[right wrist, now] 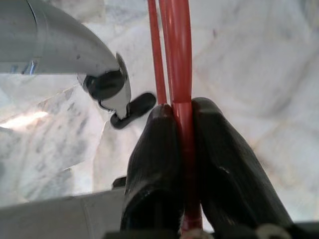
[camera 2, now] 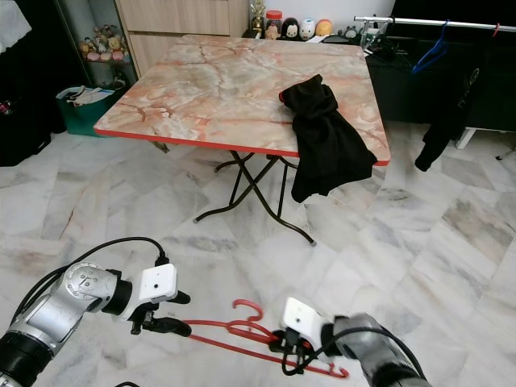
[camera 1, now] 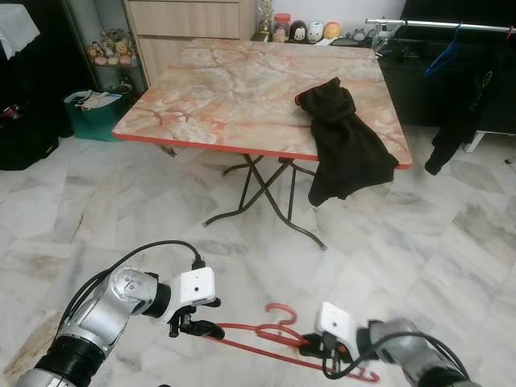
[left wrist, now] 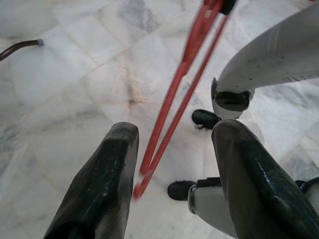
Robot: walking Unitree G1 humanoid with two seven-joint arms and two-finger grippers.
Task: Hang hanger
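A red hanger [camera 1: 274, 334] is held high over the marble floor between my two arms, its hook [camera 1: 278, 310] pointing toward the table. My right gripper [camera 1: 313, 347] is shut on its bar near the middle; the right wrist view has the red bar [right wrist: 182, 124] pinched between both fingers. At the hanger's left end my left gripper [camera 1: 201, 326] is open, its fingers [left wrist: 104, 184] standing on either side of the hanger tip [left wrist: 144, 181] without touching it. A clothes rail [camera 1: 439, 26] with a blue hanger [camera 1: 443, 56] stands far right, behind the table.
A marble-topped folding table [camera 1: 242, 89] with red edging stands ahead, a black garment [camera 1: 343, 141] draped over its front edge. Dark clothes [camera 1: 463, 97] hang from the rail. A green bin [camera 1: 93, 113] and shelves with toys are at the far left.
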